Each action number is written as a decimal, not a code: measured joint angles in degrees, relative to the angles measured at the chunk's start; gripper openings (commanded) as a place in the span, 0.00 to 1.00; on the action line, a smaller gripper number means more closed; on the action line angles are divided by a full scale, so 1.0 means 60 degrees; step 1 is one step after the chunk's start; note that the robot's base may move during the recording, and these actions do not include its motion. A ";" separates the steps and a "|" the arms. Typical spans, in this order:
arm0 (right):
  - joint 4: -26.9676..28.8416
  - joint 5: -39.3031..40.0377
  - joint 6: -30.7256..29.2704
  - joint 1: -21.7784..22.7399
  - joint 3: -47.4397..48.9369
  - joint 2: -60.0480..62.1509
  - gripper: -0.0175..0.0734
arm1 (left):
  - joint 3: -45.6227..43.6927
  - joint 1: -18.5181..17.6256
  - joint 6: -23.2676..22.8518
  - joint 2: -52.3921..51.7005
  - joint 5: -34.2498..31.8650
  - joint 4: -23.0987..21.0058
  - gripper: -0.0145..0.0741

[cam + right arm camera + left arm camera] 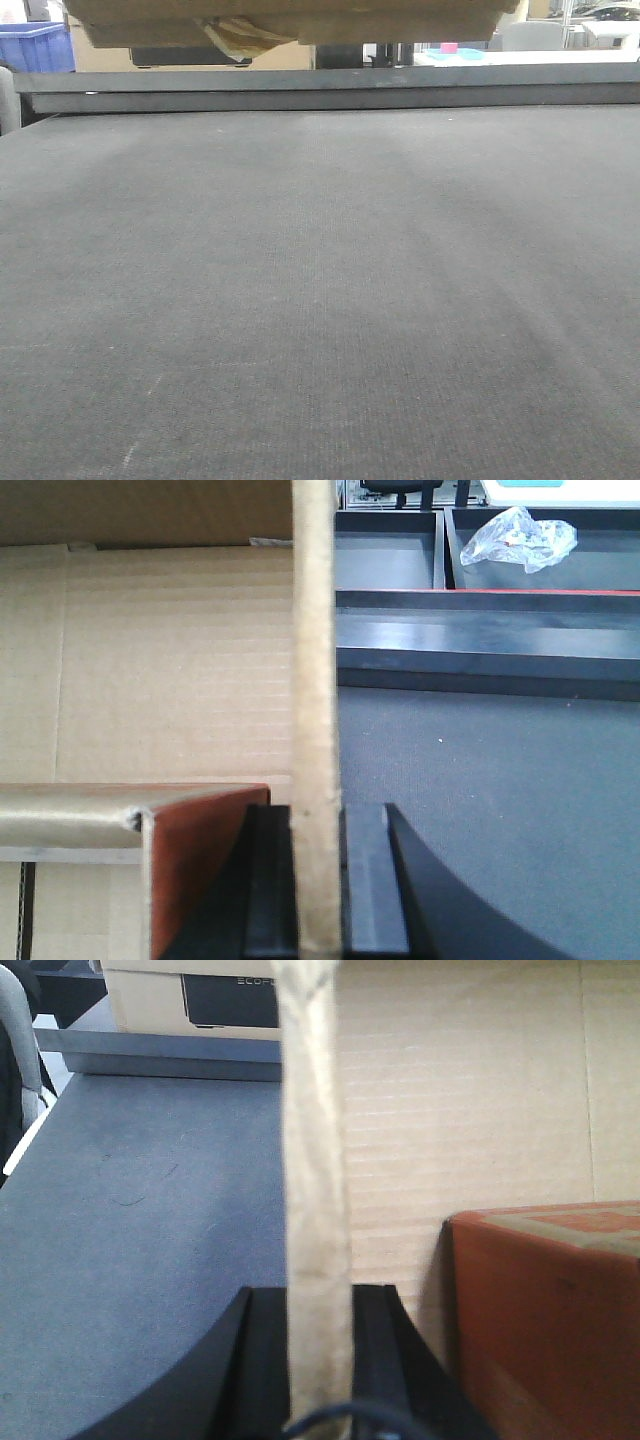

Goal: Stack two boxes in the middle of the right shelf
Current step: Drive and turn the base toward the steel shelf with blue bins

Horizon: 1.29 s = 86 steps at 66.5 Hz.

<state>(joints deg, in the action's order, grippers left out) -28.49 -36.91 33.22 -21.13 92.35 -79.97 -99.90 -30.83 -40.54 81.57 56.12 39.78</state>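
One box [300, 15], tan cardboard, shows only as an underside at the top of the front view. It sits up off the grey desk [320, 300], w/ a loose tape strip [245, 35] dangling below. The steel shelf isn't in any view, so the drop-off spot can't be checked.

Left fingers [262, 1360] pinch a thin box wall [315, 1110] edge-on. Right fingers [368, 880] do the same on the opposite wall [315, 630]. Both pairs are pressed onto the cardboard, no gap seen.

Handling, prob.: light but floppy. A single corrugated wall will bend or tear if the arms pull apart or twist. A rim grip works only if both arms move level & together.

Contents: the gripped box is open-topped w/ a red-brown smaller box [550, 1310] inside, close to each pinched wall. It has a shiny pale top in the right wrist view. It adds weight & may slide if tilted. Beyond the desk are black trays [441, 540], one holding a crumpled clear bag [520, 535]. A blue bin [35, 45] sits far left, contents hidden.
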 measured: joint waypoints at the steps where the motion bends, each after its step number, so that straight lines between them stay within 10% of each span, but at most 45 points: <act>1: 0.0000 0.0000 0.0000 0.0000 0.0000 0.0000 0.03 | 0.0000 0.0000 0.0000 0.0000 0.0000 0.0000 0.04; 86: -0.0016 0.0111 0.0020 0.0000 0.0000 -0.0018 0.03 | -0.0021 0.0000 -0.0020 -0.0022 0.0036 0.0038 0.04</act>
<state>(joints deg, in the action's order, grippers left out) -28.58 -36.24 33.34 -21.13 92.35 -80.08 -100.03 -30.83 -40.66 81.44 56.33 40.01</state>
